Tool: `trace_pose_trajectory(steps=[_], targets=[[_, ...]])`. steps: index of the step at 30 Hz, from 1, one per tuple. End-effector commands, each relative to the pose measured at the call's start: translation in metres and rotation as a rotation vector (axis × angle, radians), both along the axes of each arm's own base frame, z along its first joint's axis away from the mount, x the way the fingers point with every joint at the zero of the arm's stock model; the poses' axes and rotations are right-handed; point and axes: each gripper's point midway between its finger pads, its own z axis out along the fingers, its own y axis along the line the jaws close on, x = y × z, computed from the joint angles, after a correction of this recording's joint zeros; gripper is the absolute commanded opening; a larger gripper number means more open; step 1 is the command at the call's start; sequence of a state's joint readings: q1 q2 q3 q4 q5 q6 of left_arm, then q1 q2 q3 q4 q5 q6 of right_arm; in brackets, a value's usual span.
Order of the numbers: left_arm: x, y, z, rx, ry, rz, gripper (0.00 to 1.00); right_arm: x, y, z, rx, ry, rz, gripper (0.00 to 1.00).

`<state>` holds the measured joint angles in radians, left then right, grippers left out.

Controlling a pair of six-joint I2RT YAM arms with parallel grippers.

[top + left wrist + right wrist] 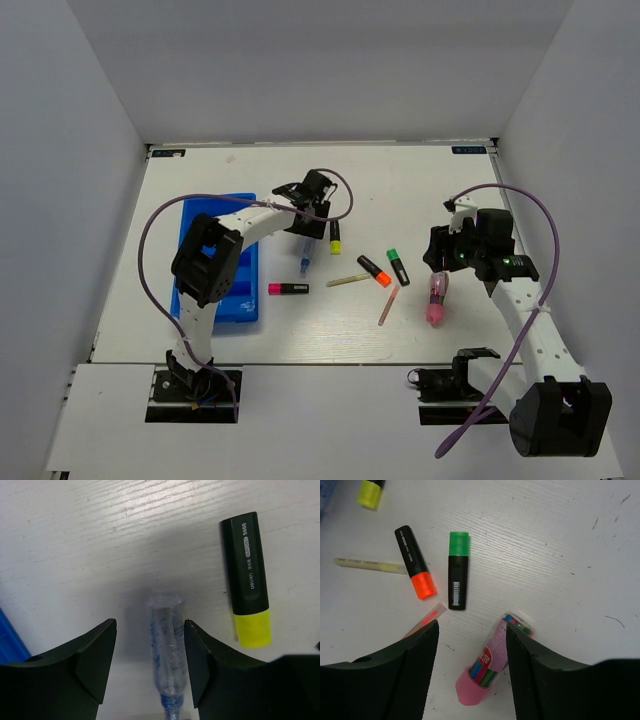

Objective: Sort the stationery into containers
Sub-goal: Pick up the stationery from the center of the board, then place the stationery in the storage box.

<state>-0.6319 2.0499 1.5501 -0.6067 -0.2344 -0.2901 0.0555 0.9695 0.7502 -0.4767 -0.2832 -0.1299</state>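
progress: early, by my reading. no item shows in the tray [240,305], though the left arm [250,218] hides much of it. everything you can see lies loose on the table [420,180].
left to sort: the pen [167,650], the yellow highlighter [247,575], the pink highlighter [288,289], the orange highlighter [415,562], the green highlighter [458,570], the pale stick [367,565], the clear stick [425,620] and the pink tube [490,675].
left gripper [150,625]: fingers apart, clamped on nothing.
pen vs left fingers: it lies flat on the table in the gap, running lengthwise with the fingers. it sits close against the finger on the right of the wrist view, with open space on the other side. the yellow highlighter lies outside that same finger, apart from it. the tray is just to the side.
right gripper [472,627]: fingers apart, empty.
tube vs right fingers: it lies tilted across the gap. its pink cap end is between the fingers and its far end is by the tip of the view-right finger. whether it touches, you cannot tell.
your next call: centre the left fingers on the pen before you close. the tube's slant may make it swing when you grip it.
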Motion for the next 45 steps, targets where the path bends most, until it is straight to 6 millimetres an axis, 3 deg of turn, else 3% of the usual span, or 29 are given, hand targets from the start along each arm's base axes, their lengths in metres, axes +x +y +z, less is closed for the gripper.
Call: trace_pose_trajectory(steps=[1, 9, 16, 17, 19, 20, 21, 23, 25, 26, 27, 28, 29, 30, 32, 33, 34, 35, 36, 37, 38, 41, 42, 44, 45], targets=[[0.0, -0.002, 0.011, -0.031, 0.001, -0.008, 0.67, 0.004, 0.001, 0.02, 0.009, -0.043, -0.008, 0.6], [-0.021, 0.01, -0.02, 0.015, 0.071, -0.001, 0.56, 0.004, 0.001, 0.021, 0.007, -0.048, -0.005, 0.61], [-0.035, 0.013, -0.035, 0.028, 0.131, 0.032, 0.55, 0.004, 0.001, 0.023, 0.008, -0.052, -0.005, 0.61], [-0.037, 0.013, -0.037, 0.029, 0.142, 0.036, 0.53, 0.003, 0.001, 0.022, 0.007, -0.049, -0.005, 0.62], [-0.038, 0.011, -0.038, 0.018, 0.153, 0.043, 0.39, 0.003, 0.001, 0.022, 0.008, -0.049, -0.008, 0.62], [-0.036, 0.008, -0.035, 0.011, 0.149, 0.039, 0.31, 0.003, 0.0, 0.023, 0.006, -0.054, -0.01, 0.62], [-0.034, 0.007, -0.034, 0.004, 0.15, 0.039, 0.15, 0.003, 0.0, 0.024, 0.007, -0.058, -0.01, 0.62], [-0.022, 0.0, -0.018, -0.021, 0.13, 0.042, 0.03, 0.002, -0.001, 0.023, 0.003, -0.058, -0.012, 0.62], [-0.01, -0.01, 0.007, -0.076, 0.094, 0.034, 0.0, 0.003, 0.0, 0.024, 0.004, -0.062, -0.011, 0.64], [-0.001, -0.011, 0.022, -0.1, 0.078, 0.046, 0.0, 0.003, 0.0, 0.024, 0.003, -0.064, -0.011, 0.69], [0.003, -0.015, 0.045, -0.15, 0.052, 0.047, 0.0, 0.002, 0.0, 0.023, 0.002, -0.059, -0.009, 0.85], [0.008, -0.02, 0.063, -0.195, 0.03, 0.044, 0.0, 0.003, -0.001, 0.024, 0.001, -0.062, -0.017, 0.85], [0.015, -0.014, 0.076, -0.232, 0.015, 0.073, 0.0, 0.003, -0.002, 0.024, -0.001, -0.06, -0.021, 0.85], [0.017, -0.01, 0.109, -0.291, -0.041, 0.105, 0.0, 0.002, -0.002, 0.023, -0.002, -0.056, -0.018, 0.73], [0.028, 0.014, 0.12, -0.36, -0.07, 0.22, 0.0, 0.002, -0.002, 0.025, 0.0, -0.063, -0.022, 0.51], [0.028, 0.02, 0.138, -0.425, -0.092, 0.272, 0.0, 0.003, -0.001, 0.025, 0.0, -0.066, -0.019, 0.31], [0.027, 0.028, 0.15, -0.487, -0.111, 0.34, 0.0, 0.003, -0.002, 0.025, 0.001, -0.07, -0.021, 0.24], [0.033, 0.056, 0.142, -0.488, -0.113, 0.432, 0.0, 0.004, -0.002, 0.026, 0.002, -0.073, -0.024, 0.22], [0.035, 0.063, 0.156, -0.547, -0.144, 0.501, 0.0, 0.003, -0.002, 0.026, 0.004, -0.07, -0.025, 0.22], [0.033, 0.078, 0.158, -0.556, -0.166, 0.586, 0.0, 0.003, -0.001, 0.027, 0.004, -0.073, -0.024, 0.22], [0.032, 0.109, 0.157, -0.505, -0.201, 0.692, 0.0, 0.003, -0.002, 0.025, 0.001, -0.069, -0.025, 0.23], [0.026, 0.151, 0.159, -0.442, -0.304, 0.886, 0.0, 0.004, -0.002, 0.027, 0.0, -0.077, -0.026, 0.25], [0.024, 0.178, 0.174, -0.419, -0.403, 0.977, 0.0, 0.003, -0.002, 0.026, 0.002, -0.073, -0.026, 0.25], [0.017, 0.194, 0.163, -0.411, -0.427, 1.074, 0.0, 0.003, 0.002, 0.026, 0.008, -0.072, -0.012, 0.25], [0.014, 0.214, 0.165, -0.384, -0.473, 1.158, 0.0, 0.002, 0.0, 0.025, 0.01, -0.063, -0.023, 0.26]])
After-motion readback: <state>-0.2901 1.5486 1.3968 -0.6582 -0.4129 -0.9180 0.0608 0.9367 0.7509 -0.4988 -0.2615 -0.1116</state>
